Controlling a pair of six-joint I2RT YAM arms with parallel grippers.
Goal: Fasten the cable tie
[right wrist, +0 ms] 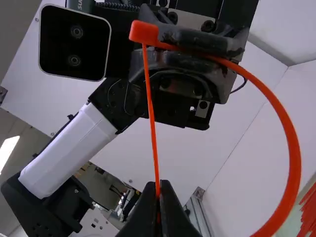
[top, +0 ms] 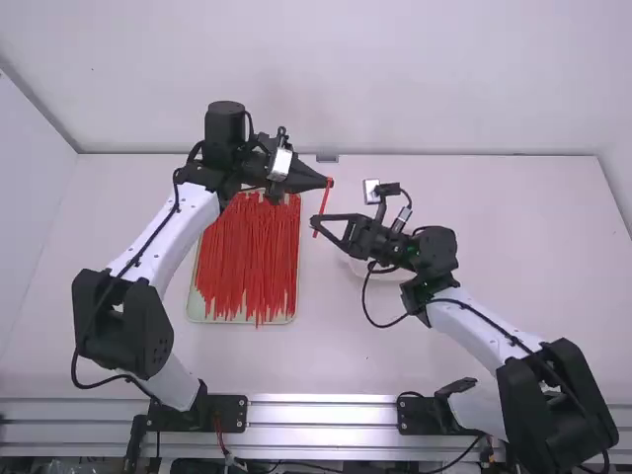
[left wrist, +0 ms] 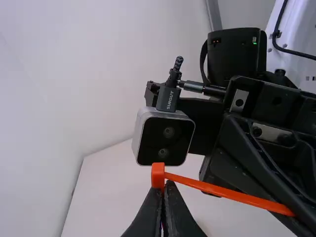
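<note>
Both arms meet above the white worktop, near the far right corner of a pale tray that carries a heap of spare red ties. The left arm passes over the tray's far left part. One red cable tie hangs in the air between the two tools, off the worktop. Left tool: clenched on the tie's square head. In the left wrist view the two fingers press together with the head at their tips, and the strap runs away toward the right arm. Right tool: clenched on the strap, with fingers tight on it in the right wrist view. There a straight run of strap goes from those fingertips to the head at the left tool. A second run bows out from the left tool's fingers in a wide arc and leaves the picture. Cannot tell whether the tip has entered the head. In the high view the right tool sits just nearer the camera than the left tool, the two tips close but apart.
</note>
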